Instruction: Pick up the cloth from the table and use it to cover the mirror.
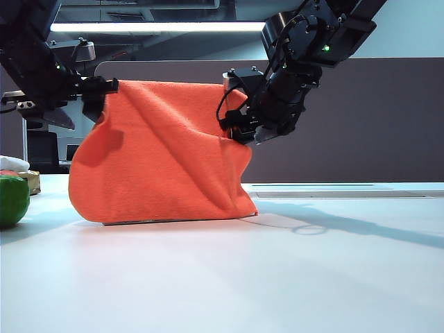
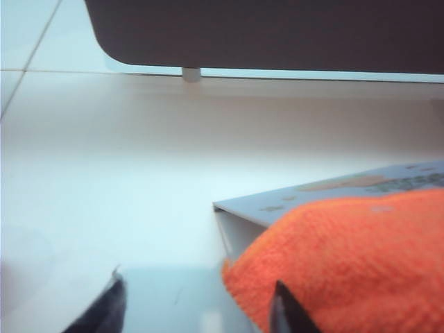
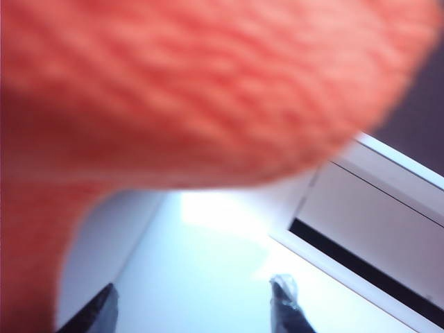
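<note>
A dark grey-brown partition (image 1: 361,118) with a rounded upper corner runs across the back, standing on a small pale foot (image 2: 191,73). Above it, a long ceiling strip light (image 1: 156,26) glows white; the ceiling around it is dark with beams or ducts. Pale blue-grey wall (image 1: 416,31) at upper right. Behind the partition's left end, a dim area with a dark monitor or chair (image 1: 43,151), not resolvable. Light is cool and bluish and casts long soft shadows. A pale floor with a seam line (image 2: 28,41) shows in the left wrist view.
</note>
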You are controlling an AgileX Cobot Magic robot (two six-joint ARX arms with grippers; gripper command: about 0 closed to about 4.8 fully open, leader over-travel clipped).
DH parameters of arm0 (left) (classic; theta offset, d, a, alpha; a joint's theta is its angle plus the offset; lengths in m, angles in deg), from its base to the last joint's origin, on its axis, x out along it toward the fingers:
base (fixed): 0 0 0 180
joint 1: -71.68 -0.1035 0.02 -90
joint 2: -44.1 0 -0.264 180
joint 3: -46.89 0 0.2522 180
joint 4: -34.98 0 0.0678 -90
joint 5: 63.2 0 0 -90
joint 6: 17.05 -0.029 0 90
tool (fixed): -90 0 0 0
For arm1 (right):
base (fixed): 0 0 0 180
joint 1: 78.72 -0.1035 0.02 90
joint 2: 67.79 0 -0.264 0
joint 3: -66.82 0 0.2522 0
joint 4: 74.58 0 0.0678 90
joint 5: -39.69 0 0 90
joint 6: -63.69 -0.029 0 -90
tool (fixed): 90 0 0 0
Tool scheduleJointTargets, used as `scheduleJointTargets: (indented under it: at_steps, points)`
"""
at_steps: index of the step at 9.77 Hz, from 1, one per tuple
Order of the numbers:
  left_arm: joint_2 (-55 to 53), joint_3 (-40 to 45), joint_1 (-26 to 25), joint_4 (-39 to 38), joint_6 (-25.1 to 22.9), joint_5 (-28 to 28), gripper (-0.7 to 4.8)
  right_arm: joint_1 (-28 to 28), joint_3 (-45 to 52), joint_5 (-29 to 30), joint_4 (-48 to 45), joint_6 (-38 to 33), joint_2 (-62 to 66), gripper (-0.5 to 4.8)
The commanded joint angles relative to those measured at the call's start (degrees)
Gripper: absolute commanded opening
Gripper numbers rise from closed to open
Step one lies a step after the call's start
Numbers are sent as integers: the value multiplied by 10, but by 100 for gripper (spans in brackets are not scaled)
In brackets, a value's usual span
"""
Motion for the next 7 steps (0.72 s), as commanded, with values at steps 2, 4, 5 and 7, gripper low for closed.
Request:
scheduleJointTargets:
  at_steps: [2,4,5,7]
  points:
    - [16,0,1,0,-26,31,287,0,-3,-76,-14,0,-19,274]
    - [36,0,0,4,-27,56,285,0,-3,-129,-12,0,-29,269]
    - [58,0,0,4,-55,81,277,0,-3,-169,2,-3,-47,261]
    - [70,0,0,3,-65,91,277,2,-3,-182,10,-4,-59,250]
